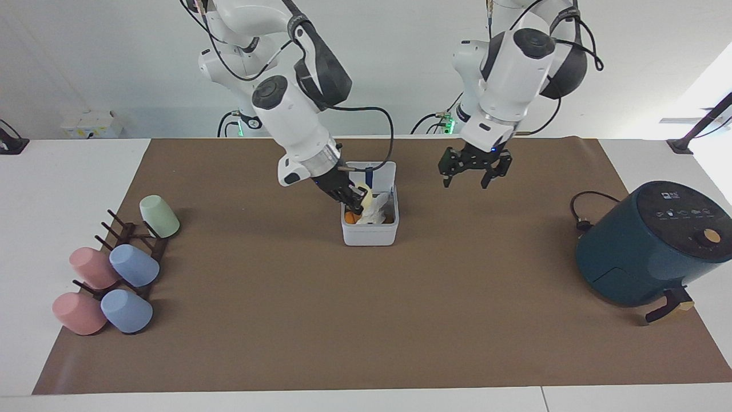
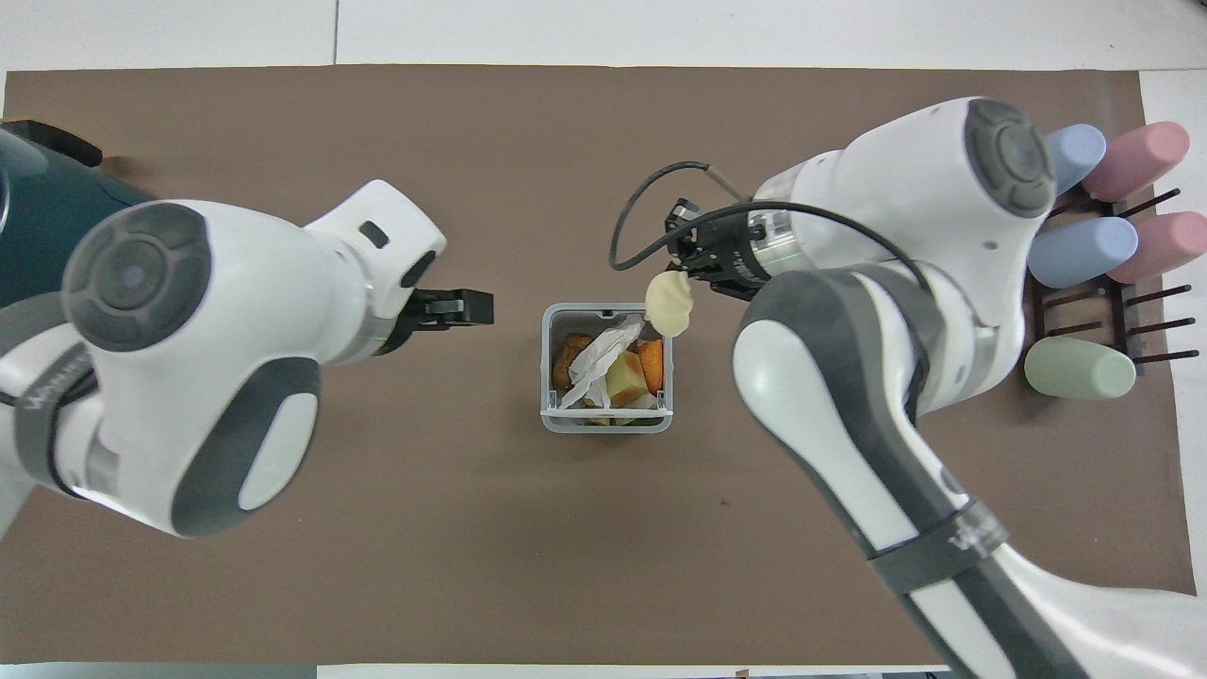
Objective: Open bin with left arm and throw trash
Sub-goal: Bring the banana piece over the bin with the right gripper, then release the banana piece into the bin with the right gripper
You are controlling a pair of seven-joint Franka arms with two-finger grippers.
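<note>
The bin [image 1: 369,229] sits on the brown mat [image 1: 366,320] near the middle of the surface [image 1: 68,171], its lid [image 1: 374,171] swung up and standing on the edge nearest my bases. Inside I can see a crumpled white tissue [image 2: 594,363], a yellow chunk [image 2: 625,375], an orange piece [image 2: 651,365] and something brownish [image 2: 569,351], all lying below the rim.

My right end effector [image 1: 355,198] is right at the bin's open top, at the rim toward my right arm's end of the surface, and it is clamped on a pale cream wedge [image 1: 366,201] (from overhead the wedge [image 2: 669,303] hangs over that corner of the bin, not down among the other scraps). Whether the wedge touches the tissue, I cannot tell.

My left end effector [image 1: 474,167] is up in the air over bare mat beside the bin, toward the left arm's end, with its fingers [image 1: 448,166] spread wide and nothing between them.

Farther out at that end stands the dark teal air fryer [image 1: 652,243], half on the mat, with its black cord [image 1: 583,212] looped beside it. At the right arm's end a dark peg rack [image 1: 134,240] carries pastel cups: one green [image 1: 159,216], two blue [image 1: 134,265] and two pink [image 1: 92,267].
</note>
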